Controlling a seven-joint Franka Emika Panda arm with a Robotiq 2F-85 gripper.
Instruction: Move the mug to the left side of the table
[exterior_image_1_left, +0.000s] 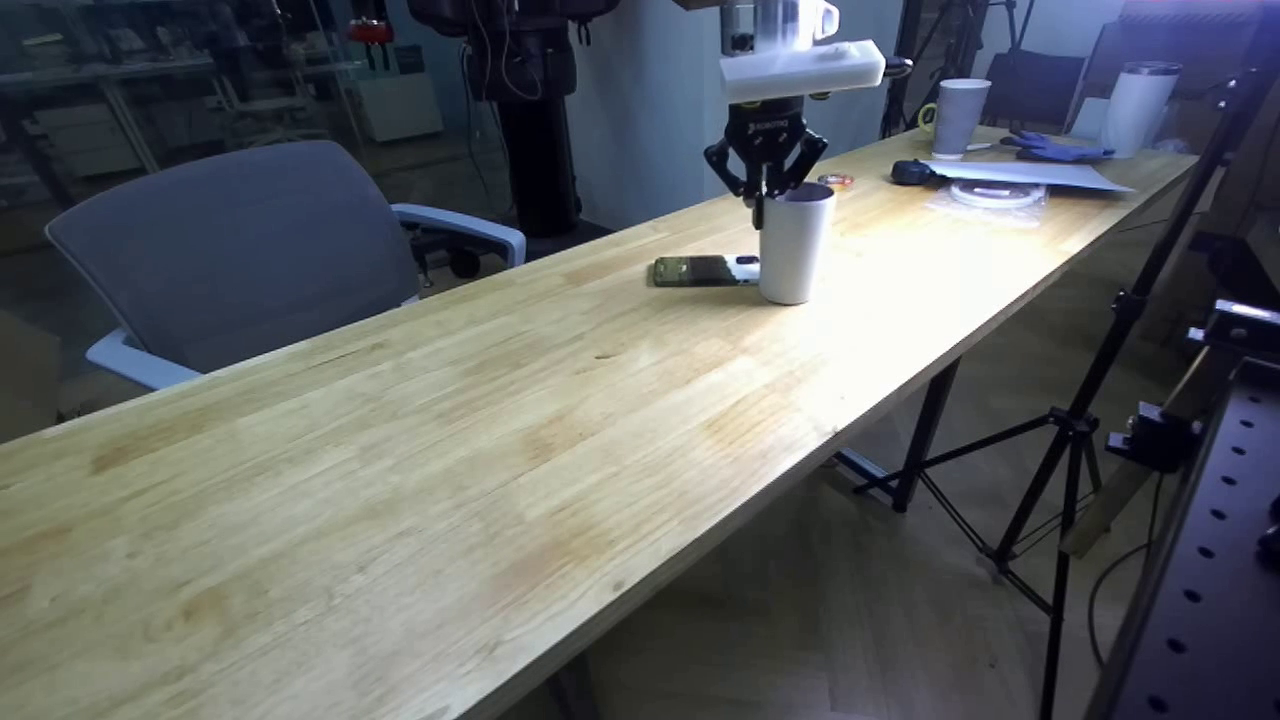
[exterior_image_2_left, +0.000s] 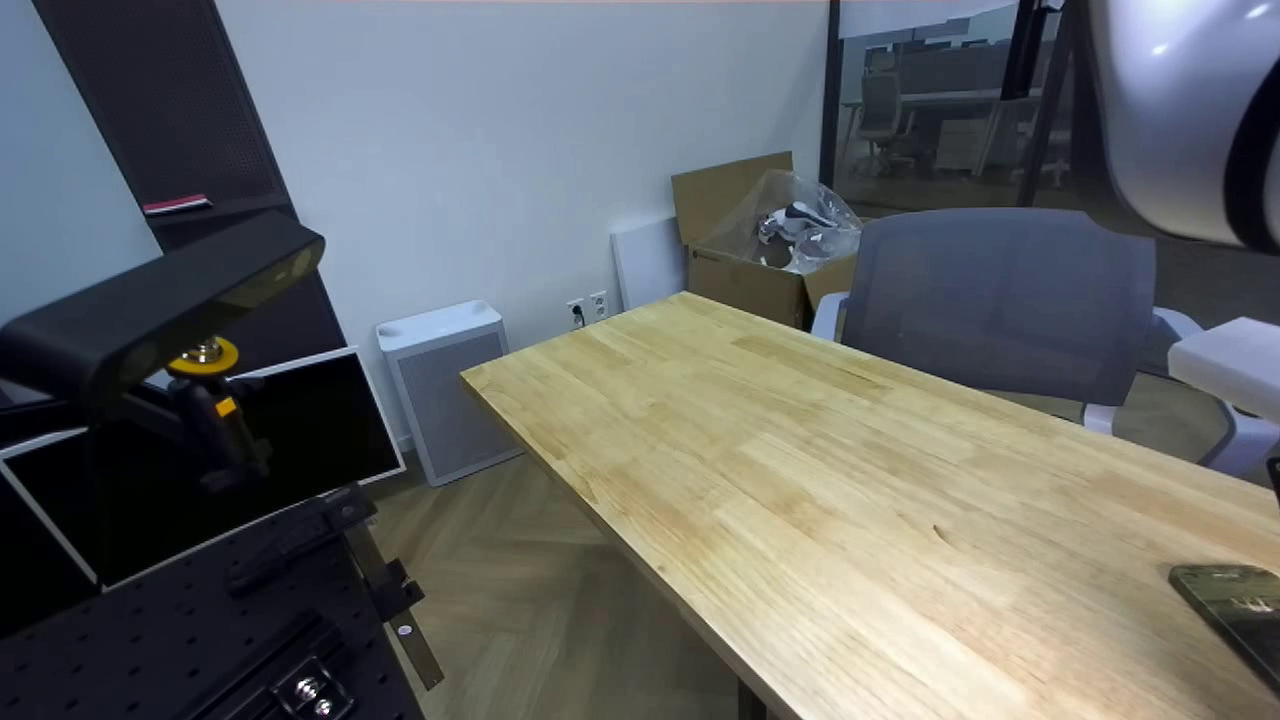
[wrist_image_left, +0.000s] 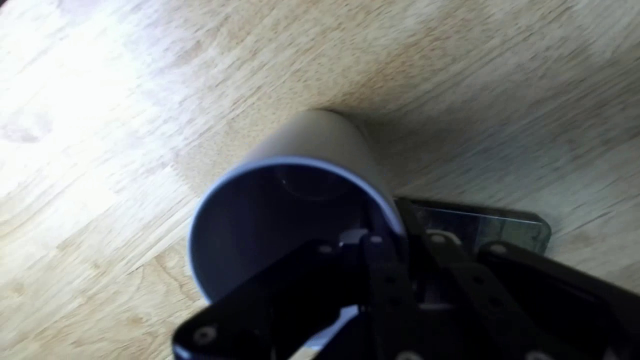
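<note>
The white mug (exterior_image_1_left: 795, 248) stands about upright at the tabletop in an exterior view. Its base touches the wood. The wrist view looks into the dark inside of the mug (wrist_image_left: 280, 215). My gripper (exterior_image_1_left: 762, 208) is above the mug's rim, on the side by the phone. In the wrist view, my gripper (wrist_image_left: 394, 222) is shut on the rim, with one finger inside and one outside. The long light wood table (exterior_image_1_left: 450, 460) also shows in an exterior view (exterior_image_2_left: 800, 480), where the mug is out of view.
A dark phone-like object (exterior_image_1_left: 705, 270) lies beside the mug, partly behind it. A grey cup (exterior_image_1_left: 960, 118), a white tumbler (exterior_image_1_left: 1140, 110), blue gloves (exterior_image_1_left: 1055, 147) and a bagged ring (exterior_image_1_left: 995, 195) are at the far end. A grey chair (exterior_image_1_left: 240, 255) stands against the table's edge.
</note>
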